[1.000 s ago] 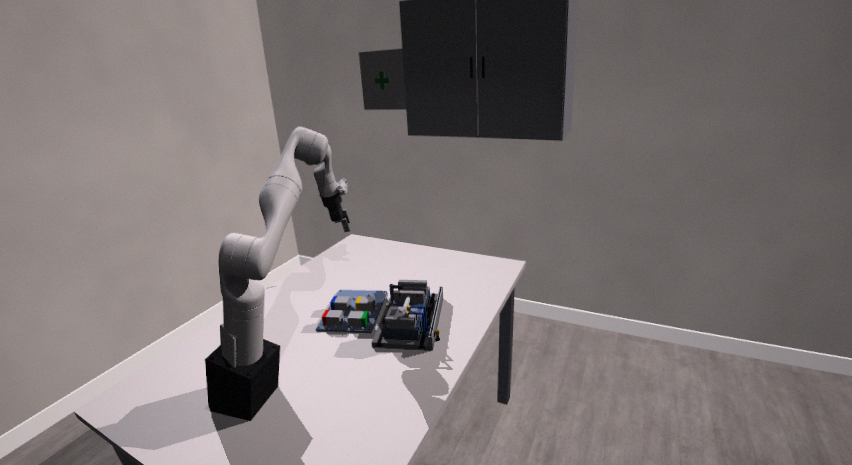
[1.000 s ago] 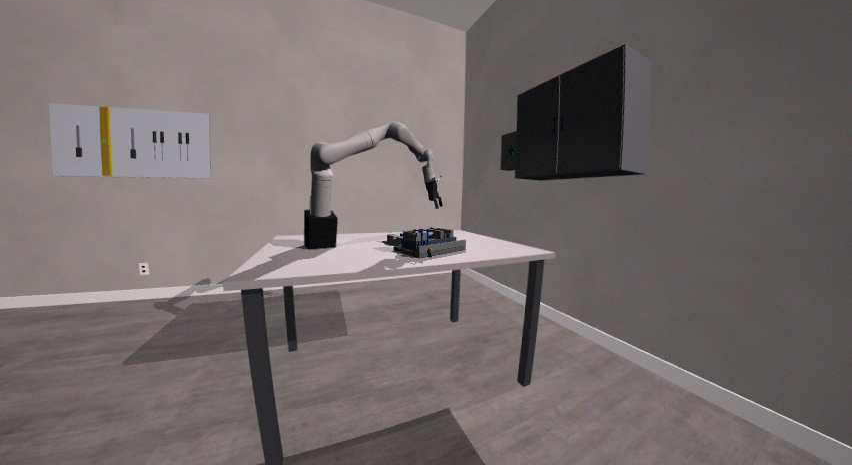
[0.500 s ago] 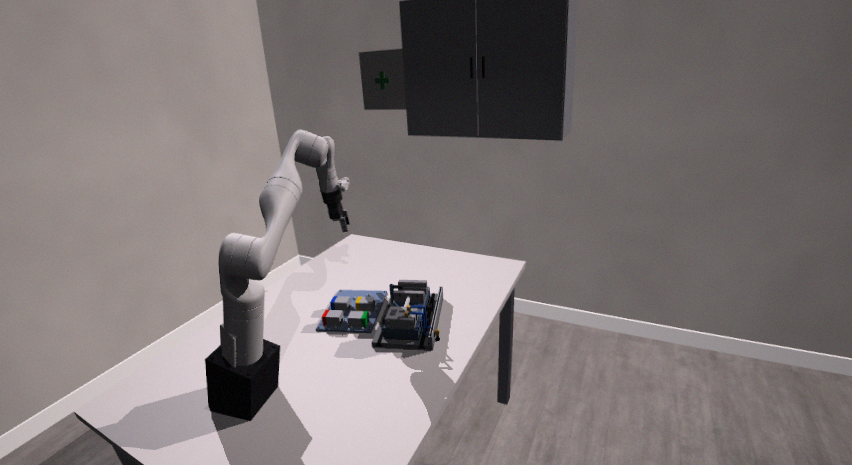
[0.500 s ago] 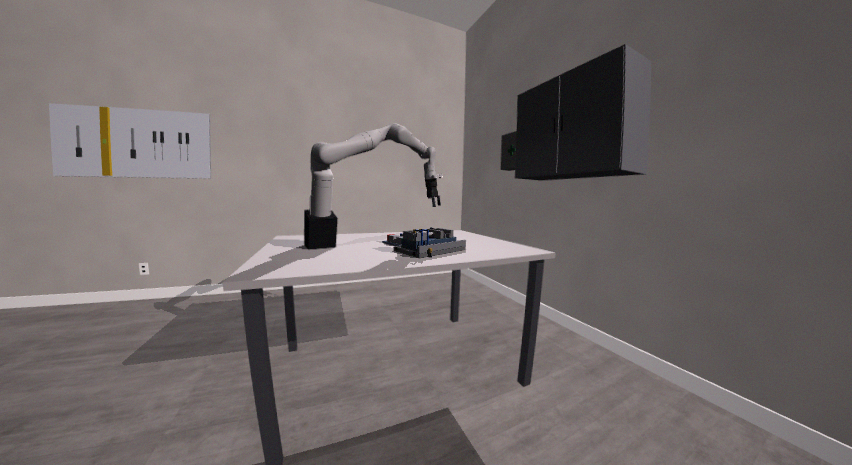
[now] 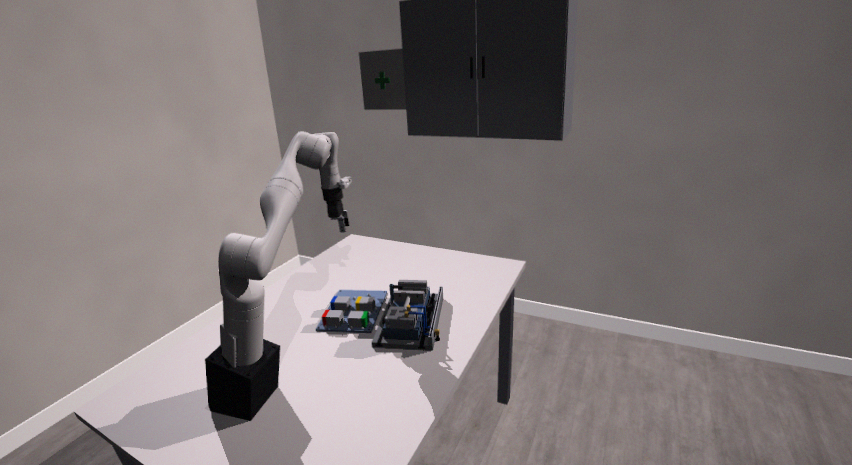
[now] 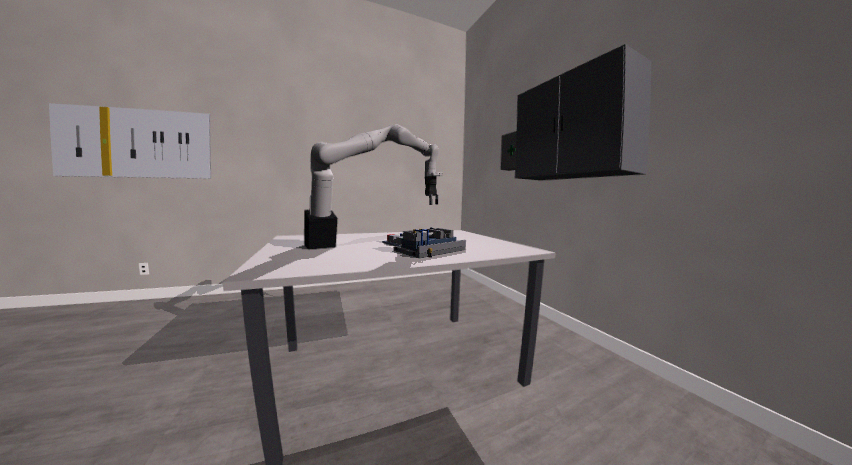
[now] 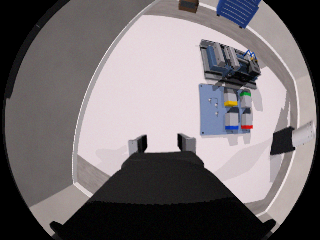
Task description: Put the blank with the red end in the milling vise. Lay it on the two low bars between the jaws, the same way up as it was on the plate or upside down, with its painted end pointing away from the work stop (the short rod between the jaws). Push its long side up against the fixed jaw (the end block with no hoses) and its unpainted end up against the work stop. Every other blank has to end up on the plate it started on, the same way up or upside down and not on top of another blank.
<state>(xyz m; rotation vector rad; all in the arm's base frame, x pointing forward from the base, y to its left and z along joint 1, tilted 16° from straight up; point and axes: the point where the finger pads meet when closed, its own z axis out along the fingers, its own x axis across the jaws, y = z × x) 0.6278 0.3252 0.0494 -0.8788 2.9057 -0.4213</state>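
The blank with the red end (image 5: pixel 332 318) (image 7: pixel 247 122) lies on the blue plate (image 5: pixel 374 296) (image 7: pixel 211 110), in the near row on the side towards the arm's base. Three other blanks lie with it, with blue (image 5: pixel 341 302), yellow (image 5: pixel 362 304) and green (image 5: pixel 359 320) ends. The milling vise (image 5: pixel 408 318) (image 6: pixel 433 240) (image 7: pixel 230 60) stands right beside the plate, and nothing shows between its jaws. My gripper (image 5: pixel 342 223) (image 6: pixel 432 199) (image 7: pixel 162 140) is open and empty. It hangs high above the far part of the table, well away from the plate.
The white table (image 5: pixel 357 402) (image 6: pixel 333 262) (image 7: pixel 160 74) carries the arm's black base block (image 5: pixel 241 384) near its left edge. A dark wall cabinet (image 5: pixel 482 62) hangs behind. In the wrist view a blue grid panel (image 7: pixel 238 2) and a brown object (image 7: pixel 188 3) lie beyond the table.
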